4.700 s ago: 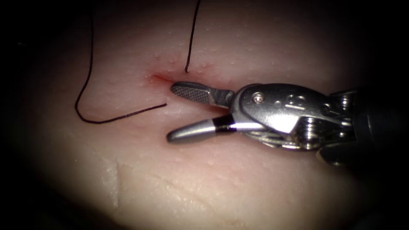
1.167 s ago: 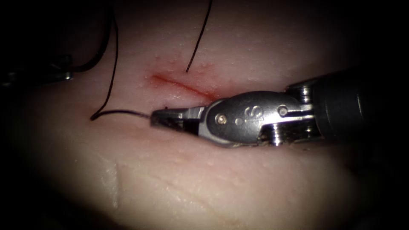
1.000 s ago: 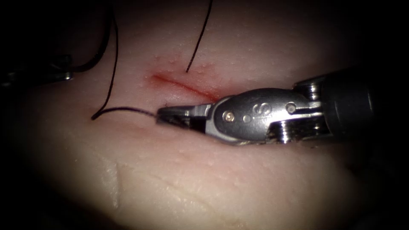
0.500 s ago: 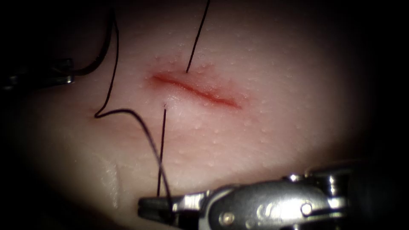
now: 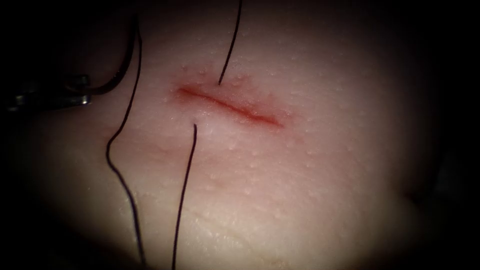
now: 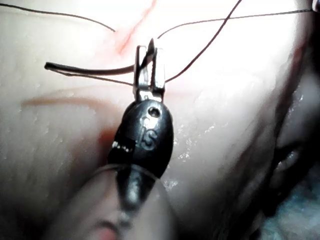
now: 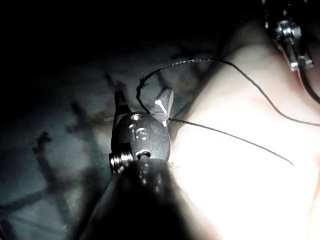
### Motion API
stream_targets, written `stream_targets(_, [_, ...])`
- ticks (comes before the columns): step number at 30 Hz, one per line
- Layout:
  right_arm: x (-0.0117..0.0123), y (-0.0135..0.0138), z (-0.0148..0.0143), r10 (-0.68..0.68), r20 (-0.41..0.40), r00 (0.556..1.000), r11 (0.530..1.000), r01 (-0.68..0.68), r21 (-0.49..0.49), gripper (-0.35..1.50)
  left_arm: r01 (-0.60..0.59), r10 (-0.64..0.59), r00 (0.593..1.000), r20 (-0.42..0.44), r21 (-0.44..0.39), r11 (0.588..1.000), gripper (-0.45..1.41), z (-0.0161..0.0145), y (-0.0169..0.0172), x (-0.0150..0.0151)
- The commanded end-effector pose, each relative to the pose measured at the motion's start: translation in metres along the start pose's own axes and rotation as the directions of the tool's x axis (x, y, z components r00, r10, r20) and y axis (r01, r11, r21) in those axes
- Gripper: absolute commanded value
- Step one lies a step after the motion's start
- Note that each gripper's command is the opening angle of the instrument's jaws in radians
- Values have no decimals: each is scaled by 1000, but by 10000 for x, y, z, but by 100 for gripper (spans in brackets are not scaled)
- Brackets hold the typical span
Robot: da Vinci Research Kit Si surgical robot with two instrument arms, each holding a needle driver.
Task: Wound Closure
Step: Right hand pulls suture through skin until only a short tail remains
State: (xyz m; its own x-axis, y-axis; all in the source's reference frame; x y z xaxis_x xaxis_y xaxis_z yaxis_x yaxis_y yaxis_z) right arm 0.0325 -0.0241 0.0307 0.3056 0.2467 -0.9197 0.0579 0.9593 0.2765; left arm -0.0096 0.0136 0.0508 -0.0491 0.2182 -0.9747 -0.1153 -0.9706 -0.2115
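Far to the left of the cut (image 5: 230, 106), the left gripper (image 6: 150, 50) is pinching the needle (image 6: 90, 69) near 1 end of its curve; which end, I cannot tell. The needle is a dark, smooth arc sticking out sideways from the pressed-together jaws, outside the tissue (image 5: 300, 190). The rounded metal joint behind these jaws is carrying a stamped mark that is reading like "IS".

The tissue is showing as pale, soft and pimpled with small bumps. The 1 cut is running as a thin slanting line, with red fluid (image 5: 252, 116) lying along it and a pink flush around it.

The thread (image 5: 185, 190) is thin, dark and wiry, and 3 strands are showing in the endoscope view. 1 is snaking down the tissue well left of the cut. 1 is coming out of the tissue just below the cut's left half and running down. 1 is dropping from above and meeting the tissue just above the cut.

In the right wrist view, the right gripper (image 7: 142, 100) is hanging beside the tissue's edge with its 2 jaws spread apart. A kinked piece of thread is crossing the gap between them, unclamped. Its round joint is bearing a mark like "15" or "IS", too faint for me to settle.
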Motion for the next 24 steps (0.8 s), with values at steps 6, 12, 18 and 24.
stream_targets(6, [-17, 13, -63, 27, 31, 999, 999, -26, -27, 133, 4, -4, 1000, -9, -25, 1000, -45, 3, 12, -3])
stream_targets(12, [-22, 73, -102, 60, 51, 997, 993, -55, -100, 118, 9, -10, 1000, -6, -35, 999, -45, 8, 12, -3])
stream_targets(18, [-43, 117, -75, 24, 77, 997, 987, -11, -160, 132, 8, -9, 1000, -5, -37, 999, -45, 11, 13, -3])
stream_targets(24, [-76, 137, -33, -57, 56, 997, 989, 63, -131, 126, 7, -7, 1000, -4, -41, 999, -45, 9, 16, -3])
